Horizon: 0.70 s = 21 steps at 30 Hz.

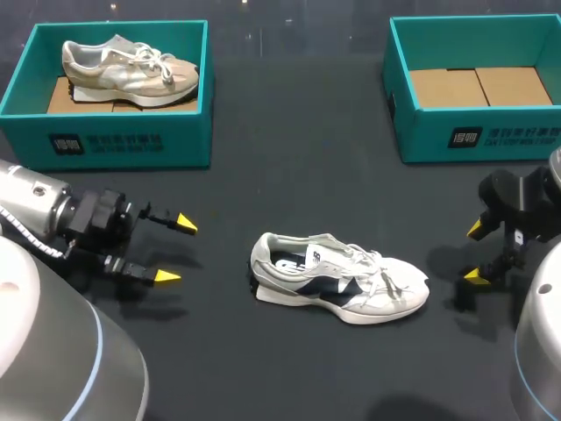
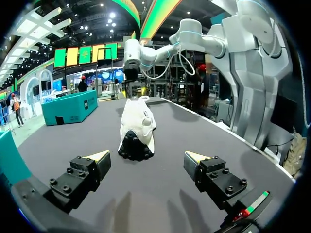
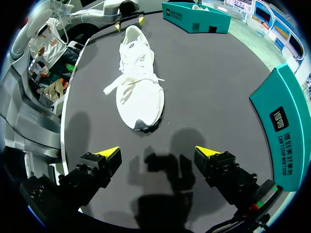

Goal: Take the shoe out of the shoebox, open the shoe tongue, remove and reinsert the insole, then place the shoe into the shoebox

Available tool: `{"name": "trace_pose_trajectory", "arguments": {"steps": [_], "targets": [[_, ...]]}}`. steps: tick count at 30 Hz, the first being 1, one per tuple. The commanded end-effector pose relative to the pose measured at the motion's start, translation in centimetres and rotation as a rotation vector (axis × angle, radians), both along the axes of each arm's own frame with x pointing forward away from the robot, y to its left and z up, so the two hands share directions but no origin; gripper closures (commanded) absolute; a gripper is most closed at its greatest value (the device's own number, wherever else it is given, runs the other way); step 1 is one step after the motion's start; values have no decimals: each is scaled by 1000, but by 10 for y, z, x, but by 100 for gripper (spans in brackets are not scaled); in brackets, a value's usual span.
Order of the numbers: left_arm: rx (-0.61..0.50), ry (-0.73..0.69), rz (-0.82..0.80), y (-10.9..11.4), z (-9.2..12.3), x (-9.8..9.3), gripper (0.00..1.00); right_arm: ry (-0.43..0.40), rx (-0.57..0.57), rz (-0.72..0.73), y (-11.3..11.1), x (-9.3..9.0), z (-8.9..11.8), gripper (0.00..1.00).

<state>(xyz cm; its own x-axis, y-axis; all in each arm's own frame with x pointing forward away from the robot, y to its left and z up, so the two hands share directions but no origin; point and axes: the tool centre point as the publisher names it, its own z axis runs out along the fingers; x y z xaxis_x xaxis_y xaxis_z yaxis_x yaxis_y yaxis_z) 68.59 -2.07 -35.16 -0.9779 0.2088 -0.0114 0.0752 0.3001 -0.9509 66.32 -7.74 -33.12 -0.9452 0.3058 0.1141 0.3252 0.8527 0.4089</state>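
- Slippage: white-and-navy lace-up sneaker [image 1: 337, 288] sits upright on the dark table [image 1: 289, 175], heel ahead of the left gripper [image 1: 177, 251] and toe ahead of the right gripper [image 1: 474, 253]. Both pairs of fingers stand apart, gripping nothing. A one-sided push could skate the sneaker away.
- Laces: loose white laces [image 3: 127, 80] trail toward the right fingers and a tip may snag them instead of the tongue.
- Insole: with the heel unpinned, the whole sneaker may lift.
- Mix-up: the empty teal cardboard shoebox [image 1: 478, 132] lies beyond the right fingers. The occupied teal shoebox [image 1: 123, 140] lies beyond the left.

Matt dark table [image 1: 289, 132], white cloth shoe [image 1: 342, 285] (rubbery sole), smooth teal cardboard shoebox [image 1: 478, 136]
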Motion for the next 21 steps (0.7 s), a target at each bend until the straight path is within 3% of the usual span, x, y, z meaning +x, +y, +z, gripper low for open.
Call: {"name": "trace_pose_trajectory", "arguments": {"steps": [1, 13, 21], "targets": [[-22, 16, -15, 4, -13, 4, 0, -1, -3, -1, 1, -1, 0, 0], [-18, 20, 4, 9, -19, 0, 0, -1, -3, -1, 1, -1, 0, 0], [-17, 20, 43, -5, -27, 5, 0, -1, -3, -1, 1, -1, 0, 0]]}}
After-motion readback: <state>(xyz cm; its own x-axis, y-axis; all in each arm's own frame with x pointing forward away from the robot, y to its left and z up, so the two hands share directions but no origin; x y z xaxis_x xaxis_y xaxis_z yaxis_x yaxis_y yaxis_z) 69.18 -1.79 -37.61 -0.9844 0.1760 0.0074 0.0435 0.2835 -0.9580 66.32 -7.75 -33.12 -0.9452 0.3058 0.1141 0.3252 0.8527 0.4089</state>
